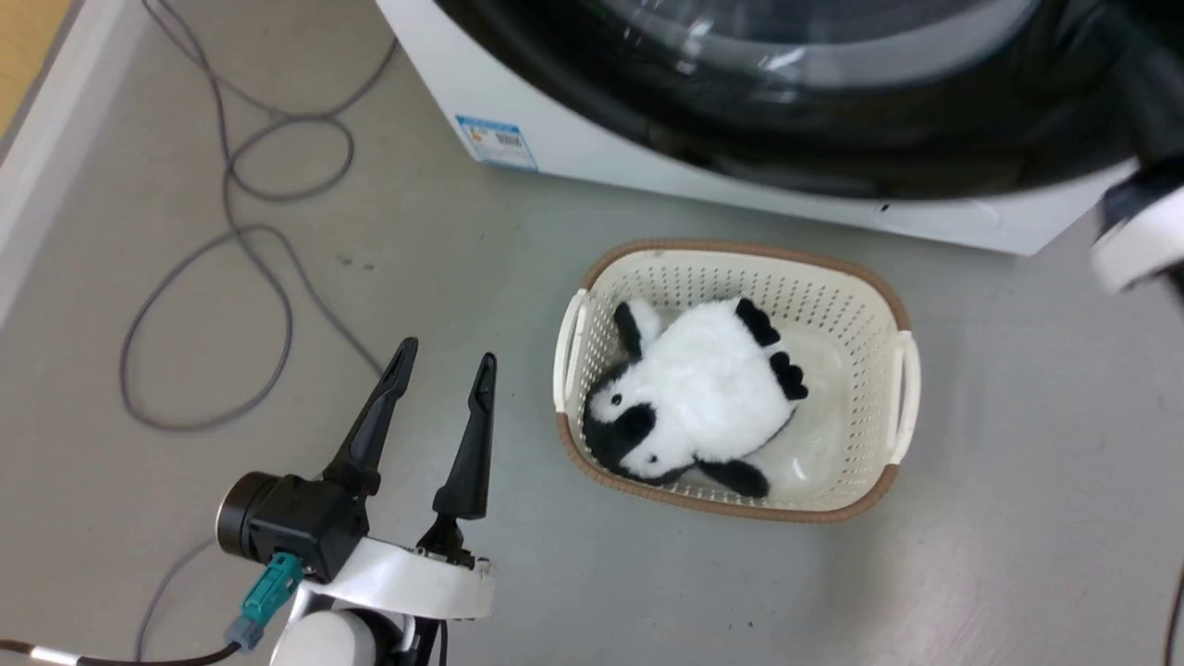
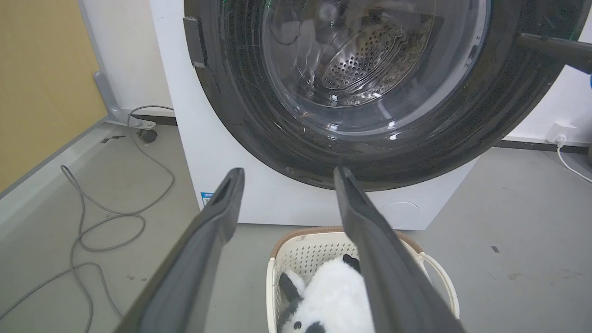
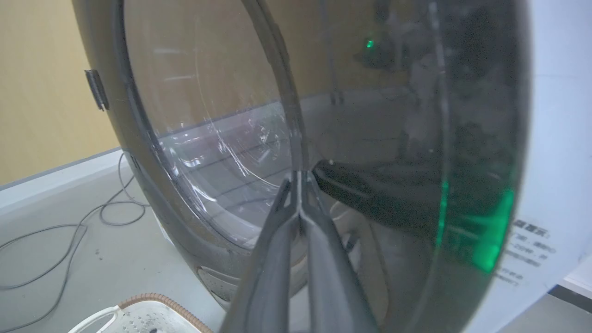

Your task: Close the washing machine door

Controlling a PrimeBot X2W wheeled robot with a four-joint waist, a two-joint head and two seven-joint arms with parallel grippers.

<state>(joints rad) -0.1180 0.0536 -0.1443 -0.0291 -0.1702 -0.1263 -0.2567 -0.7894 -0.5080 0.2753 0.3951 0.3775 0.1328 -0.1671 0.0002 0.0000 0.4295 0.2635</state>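
Head view: left end effector (image 1: 447,351) near-left, fingers apart; washing machine door (image 1: 832,139) along the far edge. Left wrist view: same door straight ahead. Right wrist view: right end effector (image 3: 299,178) pinched together, tips on the door's glossy face.

the grey floor (image 1: 1017,481) right of the basket (image 1: 740,250) and around the left gripper (image 1: 447,351) is free to pass – but the basket, holding a plush panda (image 1: 703,388), stands just before the washing machine (image 1: 601,148), below the washing machine door (image 1: 832,139), and a loose cable (image 1: 222,240) loops on the floor at left.
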